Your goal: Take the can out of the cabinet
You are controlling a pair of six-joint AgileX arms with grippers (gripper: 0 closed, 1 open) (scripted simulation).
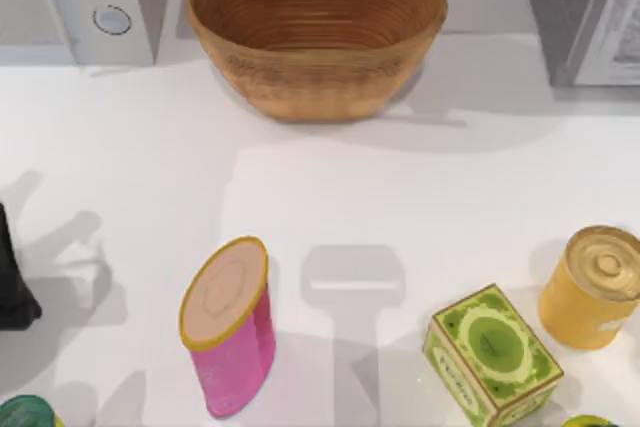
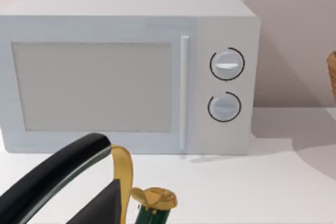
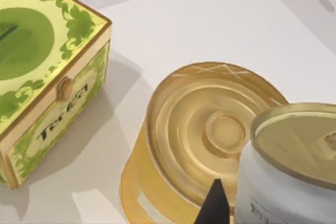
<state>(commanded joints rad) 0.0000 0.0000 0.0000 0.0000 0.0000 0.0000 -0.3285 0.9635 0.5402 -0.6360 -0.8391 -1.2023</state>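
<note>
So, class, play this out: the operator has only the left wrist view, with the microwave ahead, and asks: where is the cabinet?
Observer: The cabinet stands at the table's back right corner.
Operator: What's between it and the microwave?
Observer: A woven basket, midway between the microwave and the cabinet.
Operator: Any cans out on the table?
Observer: A yellow can stands upright at the front right, beside a green tea box.

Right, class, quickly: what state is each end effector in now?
Left end effector, near the microwave: cannot be told.
Right end effector, above the yellow can: cannot be told.
</note>
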